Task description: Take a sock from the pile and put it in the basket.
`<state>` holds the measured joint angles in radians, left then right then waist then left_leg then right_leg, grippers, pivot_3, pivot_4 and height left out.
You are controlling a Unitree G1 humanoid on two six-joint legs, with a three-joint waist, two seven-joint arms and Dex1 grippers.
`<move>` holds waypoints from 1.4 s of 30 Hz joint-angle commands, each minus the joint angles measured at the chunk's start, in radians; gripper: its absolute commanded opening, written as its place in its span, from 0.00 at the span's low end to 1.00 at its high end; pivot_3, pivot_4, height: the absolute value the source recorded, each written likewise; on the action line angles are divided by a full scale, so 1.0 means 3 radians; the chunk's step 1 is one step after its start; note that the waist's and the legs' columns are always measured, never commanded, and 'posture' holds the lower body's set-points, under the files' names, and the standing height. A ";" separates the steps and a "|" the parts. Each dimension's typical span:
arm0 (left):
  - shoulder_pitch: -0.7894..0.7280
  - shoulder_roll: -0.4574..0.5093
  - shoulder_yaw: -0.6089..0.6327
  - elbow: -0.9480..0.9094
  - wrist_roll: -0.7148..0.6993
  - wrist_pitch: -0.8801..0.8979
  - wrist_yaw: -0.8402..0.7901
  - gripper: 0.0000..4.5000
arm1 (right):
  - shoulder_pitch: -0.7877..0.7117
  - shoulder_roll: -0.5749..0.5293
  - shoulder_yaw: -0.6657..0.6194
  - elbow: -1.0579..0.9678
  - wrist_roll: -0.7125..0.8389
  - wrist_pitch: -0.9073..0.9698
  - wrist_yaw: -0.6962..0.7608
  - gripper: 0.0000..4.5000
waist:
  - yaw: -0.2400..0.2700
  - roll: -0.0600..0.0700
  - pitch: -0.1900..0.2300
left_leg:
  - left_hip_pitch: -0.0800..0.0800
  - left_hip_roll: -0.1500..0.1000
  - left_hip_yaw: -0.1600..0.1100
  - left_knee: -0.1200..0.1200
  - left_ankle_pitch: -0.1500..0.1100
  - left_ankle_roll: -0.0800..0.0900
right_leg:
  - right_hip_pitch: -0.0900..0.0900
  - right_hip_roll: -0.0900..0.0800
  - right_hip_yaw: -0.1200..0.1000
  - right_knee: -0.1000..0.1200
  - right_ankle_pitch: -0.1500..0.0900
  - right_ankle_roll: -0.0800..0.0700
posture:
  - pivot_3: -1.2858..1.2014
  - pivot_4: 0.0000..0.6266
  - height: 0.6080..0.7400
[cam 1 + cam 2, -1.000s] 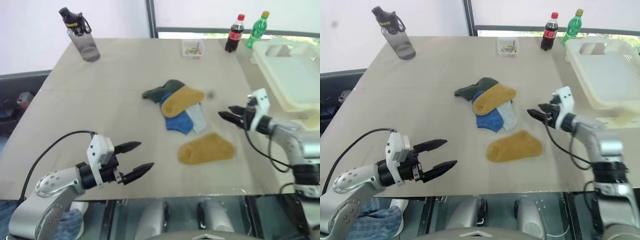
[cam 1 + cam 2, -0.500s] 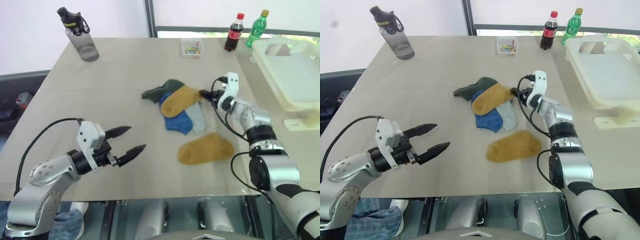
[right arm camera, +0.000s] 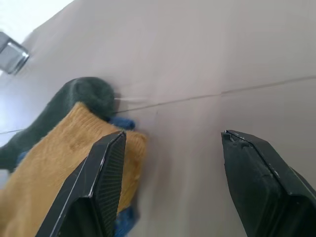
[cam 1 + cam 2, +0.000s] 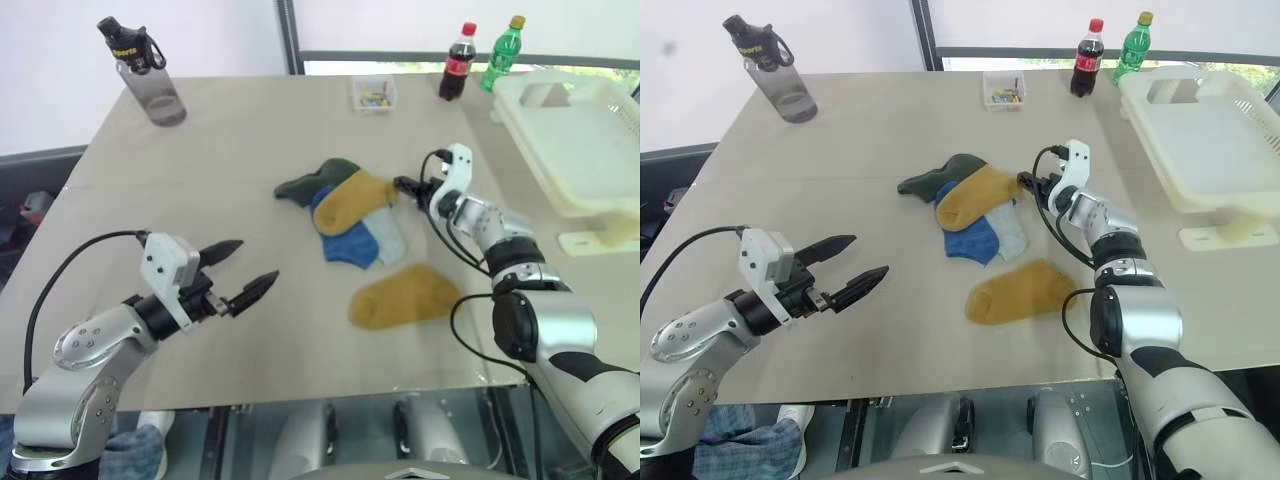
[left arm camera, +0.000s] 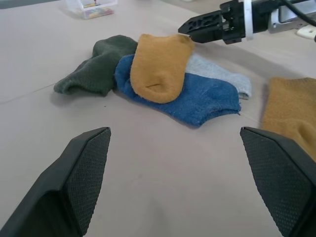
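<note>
The pile (image 4: pixel 350 212) lies mid-table: a mustard sock (image 4: pixel 352 198) on top of dark green, blue (image 4: pixel 352 243) and pale grey ones. Another mustard sock (image 4: pixel 405 296) lies apart, nearer the front. My right gripper (image 4: pixel 403 187) is open at the pile's right end, one finger (image 3: pixel 103 187) beside the top mustard sock's cuff, with nothing held. My left gripper (image 4: pixel 258 260) hovers open well left of the pile, its fingers (image 5: pixel 81 168) spread wide. The cream basket (image 4: pixel 585 140) stands at the far right, away from both grippers.
A grey water bottle (image 4: pixel 143 70) stands at the far left corner. A small clear box (image 4: pixel 374 93), a cola bottle (image 4: pixel 455 62) and a green bottle (image 4: pixel 502 53) line the back edge. A white block (image 4: pixel 600 240) lies beside the basket.
My right gripper swung in from the right side of the table to the pile's right end, then held there. My left gripper drew slightly left and toward the back.
</note>
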<state>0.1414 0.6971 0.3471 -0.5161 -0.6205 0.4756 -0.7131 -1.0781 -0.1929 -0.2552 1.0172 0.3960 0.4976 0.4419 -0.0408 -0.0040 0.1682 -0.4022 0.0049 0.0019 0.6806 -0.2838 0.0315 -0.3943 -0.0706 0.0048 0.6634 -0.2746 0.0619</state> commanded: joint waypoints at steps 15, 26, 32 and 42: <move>-0.0014 0.0039 0.0058 -0.0057 -0.0025 0.0057 -0.0024 1.00 | 0.0257 -0.0017 0.0031 -0.0796 0.0051 0.0458 0.0257 0.02 | 0.0000 0.0000 0.0000 | -0.0004 0.0000 0.0005 -0.0006 0.0000 0.0000 | -0.0009 -0.0002 0.0018 0.0000 0.0000 0.0000 | 0.52 0.24 1.00; -0.0028 0.0048 0.0013 -0.0056 -0.0022 0.0077 -0.0045 1.00 | 0.0462 -0.0024 0.0089 -0.1242 0.0080 0.0711 0.0292 0.02 | 0.0000 0.0000 0.0000 | -0.0003 0.0000 0.0011 -0.0008 0.0000 0.0000 | -0.0012 -0.0003 0.0024 -0.0001 0.0000 0.0000 | 0.52 0.24 1.00; -0.0030 0.0052 0.0004 -0.0058 -0.0014 0.0090 -0.0071 1.00 | 0.0509 -0.0015 0.0106 -0.1285 0.0075 0.0782 0.0269 0.19 | 0.0000 0.0000 0.0000 | -0.0003 0.0001 0.0012 -0.0008 0.0000 0.0000 | -0.0012 -0.0002 0.0025 0.0000 0.0000 0.0000 | 0.52 0.24 1.00; -0.0021 0.0030 -0.0013 -0.0064 0.0001 0.0087 -0.0086 1.00 | 0.0491 0.0033 0.0068 -0.1314 0.0164 0.0843 0.0264 0.35 | 0.0000 0.0000 0.0000 | -0.0003 0.0001 0.0014 -0.0009 0.0000 0.0000 | -0.0013 -0.0002 0.0025 0.0000 0.0000 0.0000 | 0.52 0.24 1.00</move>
<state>0.1380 0.7017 0.3417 -0.5161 -0.6207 0.5130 -0.7348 -0.9209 -0.1852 -0.2223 0.6750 0.4228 0.7451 0.5132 -0.0407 -0.0040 0.1682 -0.4030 0.0051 0.0061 0.6779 -0.2839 0.0315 -0.3981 -0.0711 0.0123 0.6632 -0.2745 0.0620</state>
